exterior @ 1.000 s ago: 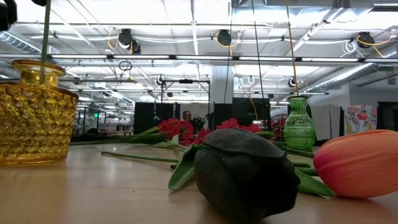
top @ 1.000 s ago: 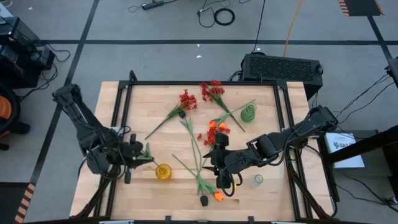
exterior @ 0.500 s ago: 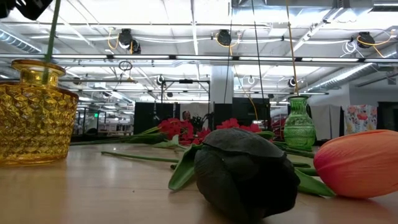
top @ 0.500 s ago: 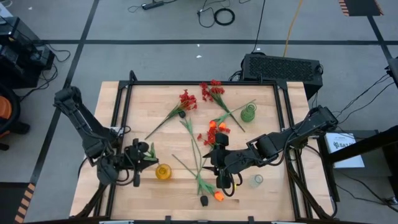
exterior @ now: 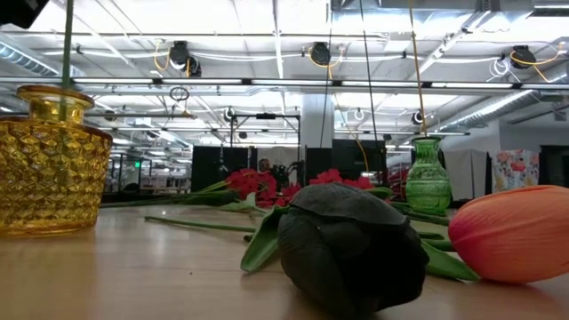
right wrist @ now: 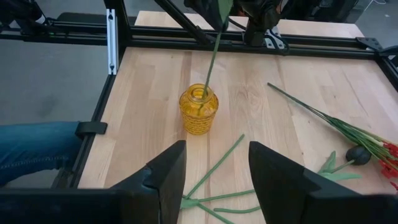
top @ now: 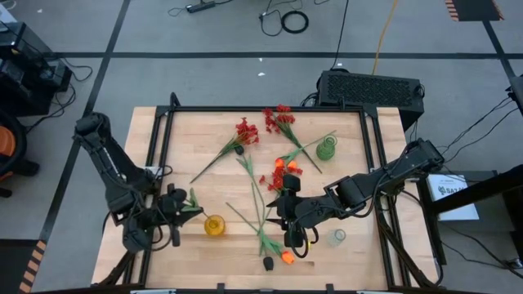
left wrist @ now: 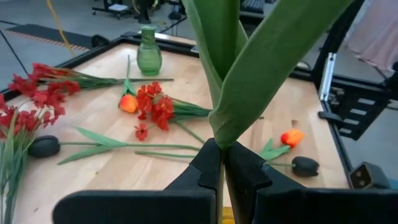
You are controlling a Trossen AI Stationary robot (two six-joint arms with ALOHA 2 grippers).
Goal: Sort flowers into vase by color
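Lying nearest the bench's front edge, a black tulip (exterior: 354,249) and an orange tulip (exterior: 513,233) rest on their sides, close together, green leaves under them; in the high view they sit at the lower middle of the bench (top: 188,253). Just behind, the yellow vase (top: 214,225) stands upright left of centre with a green stem (right wrist: 210,62) going down into its mouth, stem leaning slightly. That stem is pinched between the pressed-together fingers of the left end effector (left wrist: 221,163), which hangs above and just left of the yellow vase; its leaves (left wrist: 249,56) fan out past the fingers, bloom not visible. A small clear vase (top: 338,237) stands at the right front, near the right arm. The right end effector (right wrist: 212,171) sits over the bench's middle, fingers spread with nothing between them, pointed toward the yellow vase. Loose flowers lie across the middle: a red cluster (top: 272,180) with another orange tulip (top: 282,166) beside it, a second black tulip (left wrist: 43,146) on a long stem. Farther back, the green vase (top: 327,149) stands upright at right rear, two more red clusters (top: 248,131) (top: 279,118) lying near the far edge. Beyond the bench a dark box (top: 372,88) sits on the floor. No readable labels or writing anywhere; a white sheet (top: 451,189) beside the right arm has print too small to read.
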